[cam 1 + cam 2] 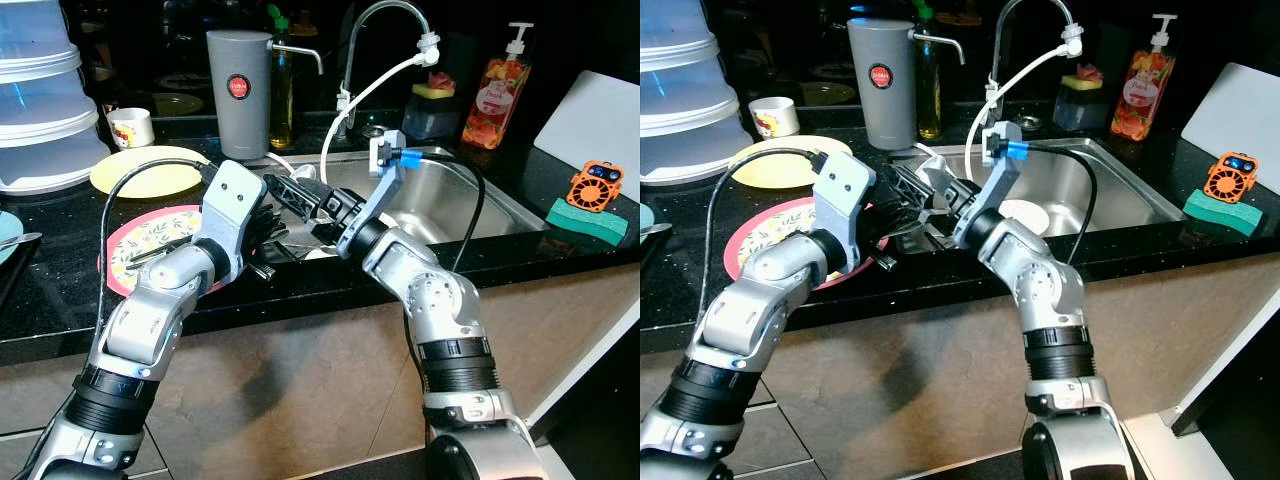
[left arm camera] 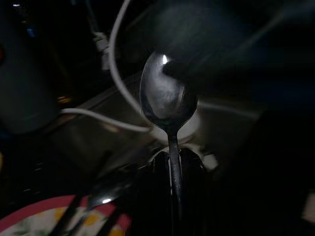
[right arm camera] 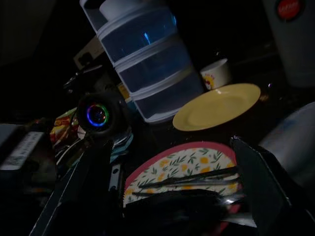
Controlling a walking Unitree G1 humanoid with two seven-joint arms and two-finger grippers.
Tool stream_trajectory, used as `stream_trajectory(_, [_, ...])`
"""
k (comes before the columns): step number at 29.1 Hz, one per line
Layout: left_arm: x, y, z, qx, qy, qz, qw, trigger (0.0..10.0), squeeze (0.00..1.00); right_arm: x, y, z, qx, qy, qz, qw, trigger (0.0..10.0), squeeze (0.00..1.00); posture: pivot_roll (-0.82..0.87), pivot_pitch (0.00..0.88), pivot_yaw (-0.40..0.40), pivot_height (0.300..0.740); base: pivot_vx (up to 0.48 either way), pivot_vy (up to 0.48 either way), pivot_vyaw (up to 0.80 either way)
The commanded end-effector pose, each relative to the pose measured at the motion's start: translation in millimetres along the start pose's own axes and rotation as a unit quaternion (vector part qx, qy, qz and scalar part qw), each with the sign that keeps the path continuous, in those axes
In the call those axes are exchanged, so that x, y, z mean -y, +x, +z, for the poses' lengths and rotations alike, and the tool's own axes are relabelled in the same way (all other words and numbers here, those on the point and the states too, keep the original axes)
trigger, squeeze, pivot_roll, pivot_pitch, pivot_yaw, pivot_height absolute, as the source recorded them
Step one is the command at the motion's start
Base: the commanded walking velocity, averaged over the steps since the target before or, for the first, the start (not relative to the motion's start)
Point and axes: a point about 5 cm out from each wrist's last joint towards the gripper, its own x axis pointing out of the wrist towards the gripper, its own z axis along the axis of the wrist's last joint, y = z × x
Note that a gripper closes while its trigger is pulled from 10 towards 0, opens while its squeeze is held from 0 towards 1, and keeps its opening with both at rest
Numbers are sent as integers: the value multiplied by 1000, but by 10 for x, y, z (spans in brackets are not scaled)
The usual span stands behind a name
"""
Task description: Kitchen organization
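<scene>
Left wrist view shows me my left gripper (image 2: 170,191) squeezing a shiny metal spoon (image 2: 167,101) with its bowl pointing toward the steel sink (image 1: 470,200), while my right gripper (image 1: 290,195), fingers apart, waits right beside it.

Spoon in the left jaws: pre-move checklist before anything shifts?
1. Spoon gripped by left gripper: ok; handle runs back between the jaws in the left wrist view.
2. Right gripper clear of the left one: not ok; the two meet at the sink's left edge.
3. Right jaws' state: open.
4. Floral plate with other cutlery lies right beneath the left arm: ok, but close.
5. White hose hangs behind the grippers: cannot tell if clear.
6. Sink has free room: ok.
</scene>
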Motion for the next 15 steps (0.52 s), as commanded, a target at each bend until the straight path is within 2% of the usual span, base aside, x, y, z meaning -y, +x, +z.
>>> stream_trajectory(1, [48, -21, 36, 19, -14, -16, 1000, 0, 0, -31, 14, -28, -11, 9, 4, 1000, 10000, 0, 17, 42, -19, 740, 0, 0, 0])
stream_trajectory(2, [69, -24, 52, 27, -30, -24, 999, 0, 0, -32, 14, -46, -16, 11, 3, 1000, 10000, 0, 16, 42, -19, 740, 0, 0, 0])
stream_trajectory(4, [69, -24, 52, 27, -30, -24, 999, 0, 0, -32, 14, -46, -16, 11, 3, 1000, 10000, 0, 16, 42, -19, 740, 0, 0, 0])
stream_trajectory(6, [100, -36, 82, 42, -55, -40, 997, 0, 0, -30, 14, -68, -22, 14, 0, 1000, 10000, 0, 16, 42, -19, 740, 0, 0, 0])
stream_trajectory(7, [100, -36, 82, 42, -55, -40, 997, 0, 0, -30, 14, -68, -22, 14, 0, 1000, 10000, 0, 16, 42, -19, 740, 0, 0, 0])
stream_trajectory(8, [108, -42, 92, 46, -62, -45, 996, 0, 0, -25, 14, -73, -22, 18, -4, 1000, 7647, 0, 16, 42, -19, 740, 0, 0, 0])
stream_trajectory(9, [108, -42, 92, 46, -62, -45, 996, 0, 0, -25, 14, -73, -22, 18, -4, 1000, 7647, 0, 16, 42, -19, 740, 0, 0, 0])
stream_trajectory(10, [110, -46, 97, 48, -64, -48, 996, 0, 0, -16, 14, -69, -20, 24, -7, 999, 0, 0, 16, 42, -19, 740, 0, 0, 0])
stream_trajectory(15, [104, -46, 95, 48, -64, -49, 996, 0, 0, 11, 12, -49, -15, 31, -16, 999, 0, 0, 14, 42, -21, 740, 0, 0, 0])
